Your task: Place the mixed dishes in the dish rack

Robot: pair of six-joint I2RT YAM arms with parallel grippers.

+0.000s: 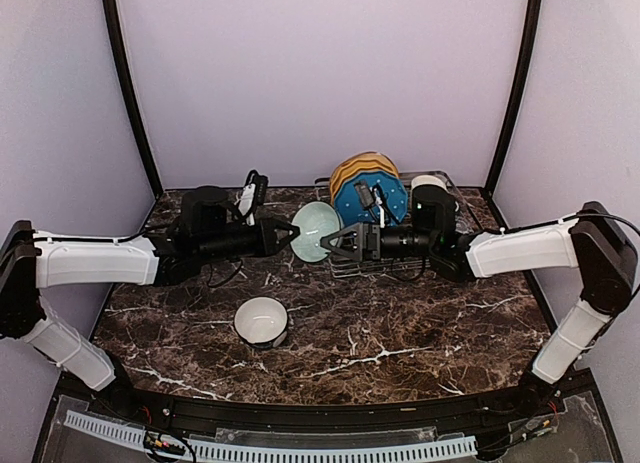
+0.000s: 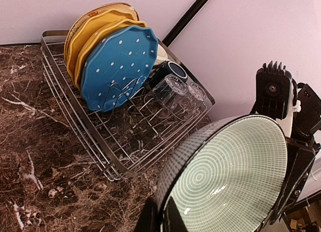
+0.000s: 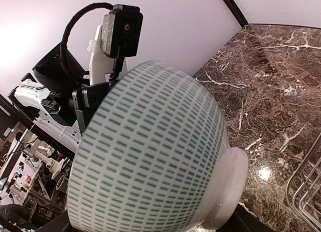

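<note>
My left gripper (image 1: 288, 233) reaches in from 9 o'clock with its jaws pinched tight on the rim of the mint-green bowl (image 1: 318, 231). In the left wrist view the two fingers (image 2: 150, 218) clamp the rim at the bottom of the frame. The bowl is held on edge above the dark marble table (image 1: 420, 333), its ringed inside facing back along my left arm.

At 7 o'clock from the bowl, a small white bowl (image 1: 262, 320) stands upright on the table, well apart from both arms.

My right gripper (image 1: 342, 241) comes in from 3 o'clock with its jaws spread wide on either side of the bowl's foot. The bowl's dashed outside fills its wrist view. I cannot tell whether the pads touch it.

The dish rack (image 2: 75, 117) sits at 3 o'clock from the bowl, under and behind my right wrist. The yellow plates (image 2: 95, 29) and the blue dotted plate (image 2: 118, 64) stand on edge at its back. Beside them at 3 o'clock are the navy mug (image 2: 173, 70) and the clear glass tumbler (image 2: 169, 90).
</note>
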